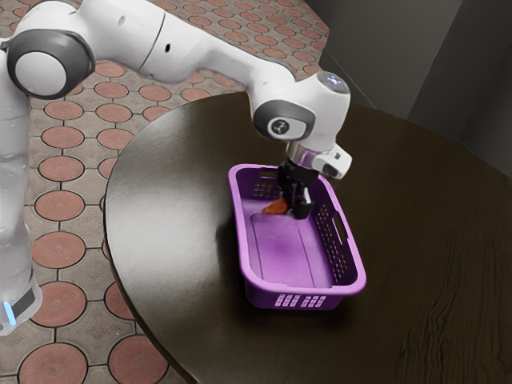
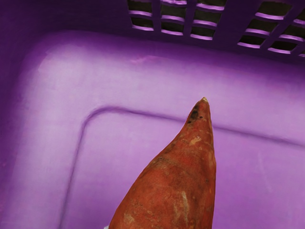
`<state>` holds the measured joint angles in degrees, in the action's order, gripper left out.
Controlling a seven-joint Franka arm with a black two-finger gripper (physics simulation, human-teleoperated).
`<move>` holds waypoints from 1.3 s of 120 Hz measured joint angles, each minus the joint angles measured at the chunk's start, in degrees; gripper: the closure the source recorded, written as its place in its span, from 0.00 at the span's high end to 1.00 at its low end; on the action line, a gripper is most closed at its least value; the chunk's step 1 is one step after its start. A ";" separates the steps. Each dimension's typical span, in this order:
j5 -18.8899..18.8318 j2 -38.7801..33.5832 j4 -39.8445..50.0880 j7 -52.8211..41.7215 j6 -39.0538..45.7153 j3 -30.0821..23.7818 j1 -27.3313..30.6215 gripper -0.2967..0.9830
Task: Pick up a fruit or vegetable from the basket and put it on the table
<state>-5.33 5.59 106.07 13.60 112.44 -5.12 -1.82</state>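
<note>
Nearest my wrist camera, a sweet potato (image 2: 178, 183) tapers to a point inside the basket (image 1: 308, 292). Across the exterior view, the dark round table (image 1: 184, 264) carries that purple basket. My end effector (image 1: 294, 206) reaches in towards its 12 o'clock end, the sweet potato at the end effector's 9 o'clock; whether I'm gripping it, I can't tell.

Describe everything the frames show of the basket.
The basket is purple and plastic-looking, rectangular with rounded corners, a smooth thick rim, slotted walls, a long handle opening and a grooved floor. It stands upright on the dark round table. The claw reaches inside, where a sweet potato is; whether either touches it, I cannot tell.
</note>
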 joint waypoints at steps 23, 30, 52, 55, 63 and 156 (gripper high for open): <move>-0.65 -0.96 -1.87 -0.11 -0.37 -0.64 0.14 0.34; -0.96 -1.31 -3.08 -0.13 -0.85 -1.07 0.12 0.34; -2.94 -2.55 -9.52 -0.15 -4.97 -2.13 -0.24 0.34; -3.24 -2.97 -10.02 -0.15 -5.62 -2.16 -0.30 0.34; -3.92 -4.17 -10.62 -0.16 -7.33 -2.08 -0.51 0.34; -5.22 -6.61 -10.51 -7.04 -13.58 -1.48 21.10 0.34</move>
<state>-10.55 -1.01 95.56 6.55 98.86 -6.60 19.28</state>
